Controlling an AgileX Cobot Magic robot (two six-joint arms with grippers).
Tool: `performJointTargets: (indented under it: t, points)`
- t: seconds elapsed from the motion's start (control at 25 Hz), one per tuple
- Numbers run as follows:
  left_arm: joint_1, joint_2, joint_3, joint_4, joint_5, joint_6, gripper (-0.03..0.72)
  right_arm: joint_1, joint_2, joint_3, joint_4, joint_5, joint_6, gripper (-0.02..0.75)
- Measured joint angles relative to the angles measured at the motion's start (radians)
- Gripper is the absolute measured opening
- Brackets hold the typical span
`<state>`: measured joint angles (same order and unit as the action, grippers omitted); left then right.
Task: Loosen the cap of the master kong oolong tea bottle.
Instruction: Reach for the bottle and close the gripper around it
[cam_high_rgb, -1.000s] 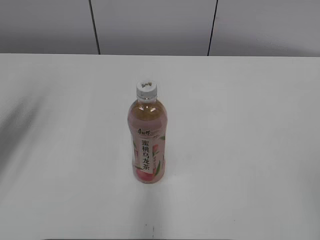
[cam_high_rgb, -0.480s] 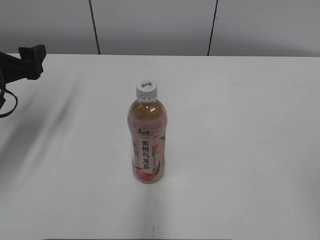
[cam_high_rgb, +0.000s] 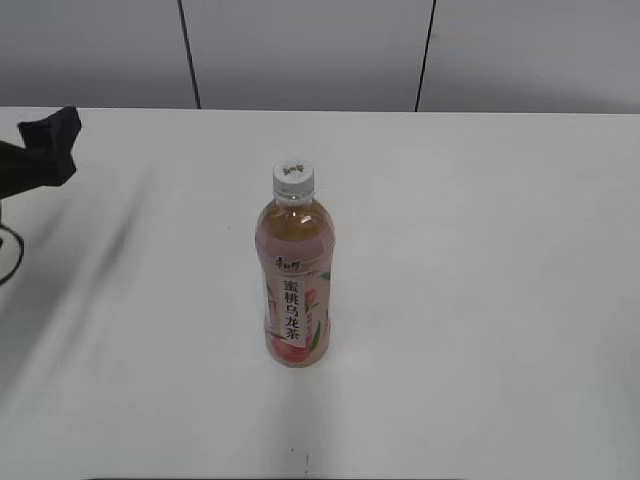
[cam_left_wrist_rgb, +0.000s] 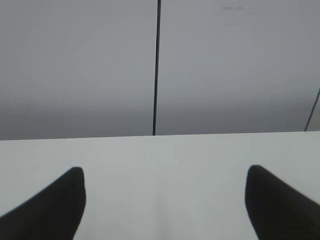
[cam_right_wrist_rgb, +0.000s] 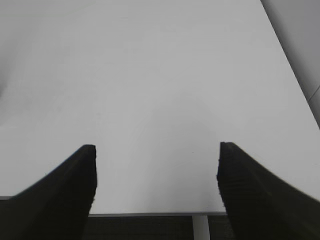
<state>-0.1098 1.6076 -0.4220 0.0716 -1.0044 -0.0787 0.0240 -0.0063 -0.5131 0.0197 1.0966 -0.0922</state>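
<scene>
The master kong oolong tea bottle (cam_high_rgb: 296, 290) stands upright in the middle of the white table (cam_high_rgb: 480, 250), with its pink peach label facing me. The white cap (cam_high_rgb: 293, 179) sits on its neck, dark mark on top. My left gripper (cam_high_rgb: 45, 148) shows at the far left edge of the exterior view, far from the bottle. In the left wrist view its jaws (cam_left_wrist_rgb: 165, 175) are wide apart and empty over bare table. My right gripper (cam_right_wrist_rgb: 156, 150) is open and empty over the table's edge; it does not show in the exterior view. Neither wrist view shows the bottle.
A grey panelled wall (cam_high_rgb: 310, 50) with dark vertical seams runs behind the table. The right wrist view shows the table's edge (cam_right_wrist_rgb: 150, 212) and a white leg below it.
My left gripper entered the exterior view at the far left and has since shifted slightly left and down. The bottle and cap have not moved.
</scene>
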Motion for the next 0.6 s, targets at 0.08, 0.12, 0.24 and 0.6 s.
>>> performJointTargets:
  t: [0.08, 0.12, 0.24, 0.6]
  points:
    - [0.0, 0.003, 0.095, 0.011, -0.128, -0.003, 0.587, 0.0, 0.0, 0.0, 0.0, 0.0, 0.0, 0.565]
    - [0.0, 0.007, 0.132, 0.027, -0.163, -0.003, 0.587, 0.0, 0.0, 0.0, 0.0, 0.0, 0.0, 0.565]
    - [0.0, 0.011, 0.215, 0.132, -0.183, -0.003, 0.587, 0.0, 0.0, 0.0, 0.0, 0.0, 0.0, 0.565]
    - [0.0, 0.011, 0.231, 0.531, -0.198, -0.051, 0.587, 0.0, 0.0, 0.0, 0.0, 0.0, 0.0, 0.565]
